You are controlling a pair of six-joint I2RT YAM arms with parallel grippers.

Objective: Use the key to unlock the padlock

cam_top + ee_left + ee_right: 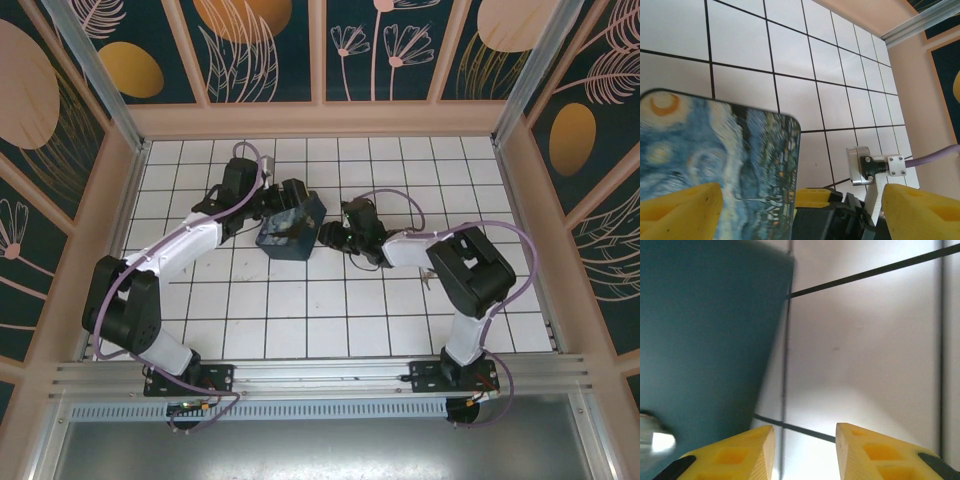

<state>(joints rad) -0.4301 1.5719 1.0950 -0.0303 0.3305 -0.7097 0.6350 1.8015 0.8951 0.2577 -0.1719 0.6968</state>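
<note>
1. Padlock, small and dark: it is too small to tell apart from the box in the overhead view, so its position is not confirmed. A blurred bright metal piece (654, 440) sits against the box's teal wall in the right wrist view. Whether it belongs to the padlock cannot be told.
2. Blue tin box with a swirling painted lid and rounded corners (290, 240) (740, 150) (705, 340): it stands near the middle of the white tiled table with dark grid lines (400, 310) (840, 75) (865, 340). It lies between the two hands and appears tilted.
3. Left hand (290, 203) (802, 210): at the box's far side, released, with its yellow fingers spread wide. One finger (680, 210) overlaps the painted lid. The other finger (920, 210) stands clear of the lid's edge.
4. Right hand (326, 237) (805, 450): just beside the box's right edge, yellow fingertips parted. Only bare table shows between them, so it is grasping nothing. Whether it touches the box wall cannot be told.
</note>
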